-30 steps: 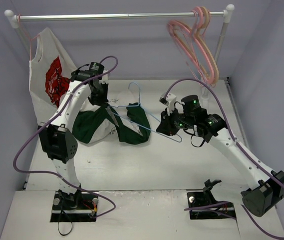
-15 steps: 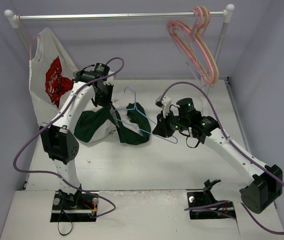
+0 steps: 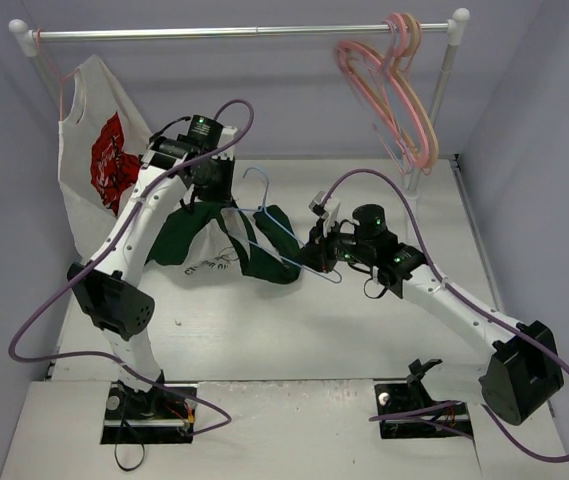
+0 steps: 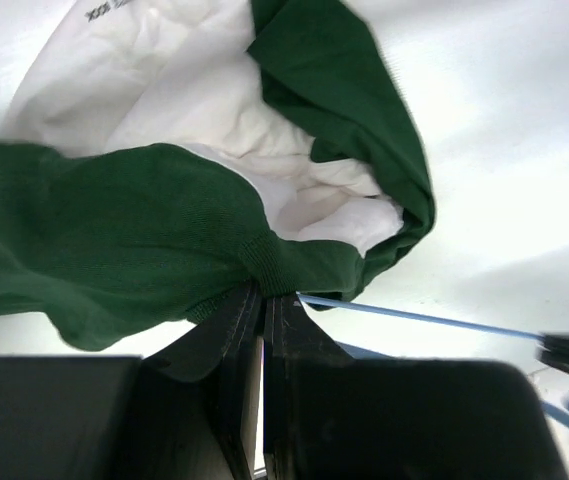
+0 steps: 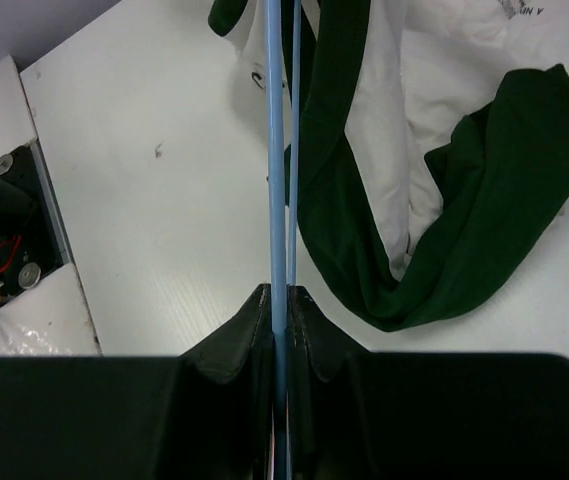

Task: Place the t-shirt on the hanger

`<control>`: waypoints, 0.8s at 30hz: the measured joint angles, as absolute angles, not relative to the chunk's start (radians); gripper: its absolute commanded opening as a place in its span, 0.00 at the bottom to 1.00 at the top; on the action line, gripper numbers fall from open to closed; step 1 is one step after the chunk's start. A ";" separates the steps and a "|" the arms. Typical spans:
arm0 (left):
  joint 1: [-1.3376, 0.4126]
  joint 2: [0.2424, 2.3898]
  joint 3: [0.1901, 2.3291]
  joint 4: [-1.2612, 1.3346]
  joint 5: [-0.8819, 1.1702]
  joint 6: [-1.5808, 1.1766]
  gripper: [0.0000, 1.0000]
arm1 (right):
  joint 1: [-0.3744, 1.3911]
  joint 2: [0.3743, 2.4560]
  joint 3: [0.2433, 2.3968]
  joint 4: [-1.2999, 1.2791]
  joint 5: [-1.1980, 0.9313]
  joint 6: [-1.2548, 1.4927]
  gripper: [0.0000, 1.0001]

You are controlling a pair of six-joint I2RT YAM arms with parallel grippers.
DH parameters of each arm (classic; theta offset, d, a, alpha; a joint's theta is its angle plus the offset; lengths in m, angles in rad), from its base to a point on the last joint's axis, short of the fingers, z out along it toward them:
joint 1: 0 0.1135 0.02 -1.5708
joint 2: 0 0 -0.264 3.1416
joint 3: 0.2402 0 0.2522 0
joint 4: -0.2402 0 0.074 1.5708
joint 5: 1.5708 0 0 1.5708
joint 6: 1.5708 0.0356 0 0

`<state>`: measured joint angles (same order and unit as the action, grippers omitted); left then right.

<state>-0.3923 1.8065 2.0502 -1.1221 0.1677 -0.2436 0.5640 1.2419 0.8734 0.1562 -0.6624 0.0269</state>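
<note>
The white t-shirt (image 3: 264,250) with dark green sleeves lies bunched on the table at centre left. My left gripper (image 3: 210,196) is shut on a green fold of the t-shirt (image 4: 114,220), pinched at the fingertips (image 4: 261,292), and holds it up. The thin light-blue hanger (image 3: 282,232) runs slantwise through the fabric, its hook (image 3: 253,177) pointing away from me. My right gripper (image 3: 316,256) is shut on the hanger (image 5: 277,150) wire, which runs straight out from between its jaws (image 5: 279,296) beside the t-shirt (image 5: 504,200). The hanger's wire (image 4: 414,318) passes just under the left fingers.
A white shirt with red print (image 3: 99,150) hangs at the left end of the rail (image 3: 244,33). Several pink hangers (image 3: 394,90) hang at the right end by the post. Grey walls close in both sides and the back.
My right gripper has carried the hanger to the left, further into the t-shirt. My left gripper has shifted right and up with the fold, spreading the fabric.
</note>
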 measured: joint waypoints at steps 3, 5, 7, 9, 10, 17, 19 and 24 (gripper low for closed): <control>-0.406 1.791 2.082 -1.128 0.183 -0.247 0.00 | 0.564 1.238 0.804 0.287 -0.662 0.045 0.00; -0.415 1.784 2.111 -1.143 0.191 -0.250 0.00 | 0.564 1.234 0.763 0.358 -0.657 0.054 0.00; -0.421 1.782 2.154 -1.163 0.194 -0.257 0.00 | 0.564 1.230 0.748 0.402 -0.643 0.057 0.00; -0.425 1.765 2.167 -1.163 0.192 -0.265 0.00 | 0.564 1.225 0.748 0.440 -0.622 0.056 0.00; -0.427 1.749 2.166 -1.163 0.187 -0.267 0.00 | 0.564 1.221 0.748 0.455 -0.609 0.054 0.00; -0.430 1.642 2.107 -1.150 0.153 -0.274 0.00 | 0.564 1.193 0.732 0.516 -0.566 0.032 0.00; -0.443 1.644 2.107 -1.150 0.144 -0.273 0.00 | 0.564 1.193 0.725 0.527 -0.568 0.029 0.00; -0.510 1.685 2.123 -1.154 0.112 -0.271 0.00 | 0.564 1.199 0.720 0.550 -0.593 0.026 0.00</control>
